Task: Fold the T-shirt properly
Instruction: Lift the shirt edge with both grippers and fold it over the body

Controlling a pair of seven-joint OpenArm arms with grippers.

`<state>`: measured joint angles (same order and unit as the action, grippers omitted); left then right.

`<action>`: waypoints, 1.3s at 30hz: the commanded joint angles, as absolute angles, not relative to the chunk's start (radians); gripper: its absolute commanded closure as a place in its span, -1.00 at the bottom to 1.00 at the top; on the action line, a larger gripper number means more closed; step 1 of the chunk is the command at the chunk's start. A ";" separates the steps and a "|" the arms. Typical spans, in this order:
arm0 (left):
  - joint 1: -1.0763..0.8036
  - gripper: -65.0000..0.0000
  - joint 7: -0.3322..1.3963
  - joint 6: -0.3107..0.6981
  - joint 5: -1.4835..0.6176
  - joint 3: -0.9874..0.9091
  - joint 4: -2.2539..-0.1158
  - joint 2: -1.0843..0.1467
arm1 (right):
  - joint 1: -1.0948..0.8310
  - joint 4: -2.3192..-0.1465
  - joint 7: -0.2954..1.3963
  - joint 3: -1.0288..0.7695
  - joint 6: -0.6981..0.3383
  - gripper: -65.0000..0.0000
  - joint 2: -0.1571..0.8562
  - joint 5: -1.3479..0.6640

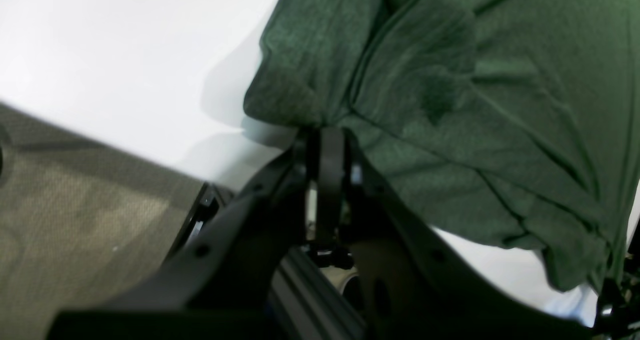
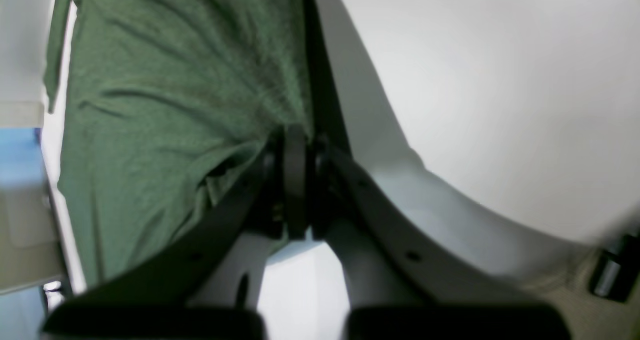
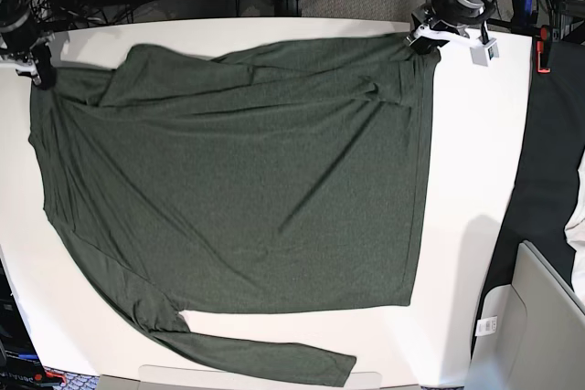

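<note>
The left gripper (image 1: pixel 325 134) is clamped shut on a bunched corner of the large, dark olive-green, long-sleeved knit T-shirt (image 3: pixel 238 189). The right gripper (image 2: pixel 296 139) is likewise closed on the shirt's edge at the opposite far corner. The shirt lies spread on the white table (image 3: pixel 475 226), covering most of it. Its long axis runs side to side in the base view, and one sleeve trails along the near edge. The step in hand looks like flattening the shirt: both arms should stay at the far edge and pull it straight, keeping the cloth taut.
</note>
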<state>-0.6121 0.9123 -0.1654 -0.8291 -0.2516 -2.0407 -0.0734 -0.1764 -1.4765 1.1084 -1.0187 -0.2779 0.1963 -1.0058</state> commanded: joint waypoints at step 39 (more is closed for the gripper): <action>-0.423 1.00 0.763 -0.162 -0.842 -0.246 -2.068 -0.107 | 0.008 -1.598 1.087 -1.090 -0.358 0.98 0.237 -0.960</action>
<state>-0.4252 0.7822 -0.1642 -0.8391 -0.2440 -2.0529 -0.1001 0.0002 -1.5879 1.1103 -1.0874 -0.3531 0.2157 -0.9478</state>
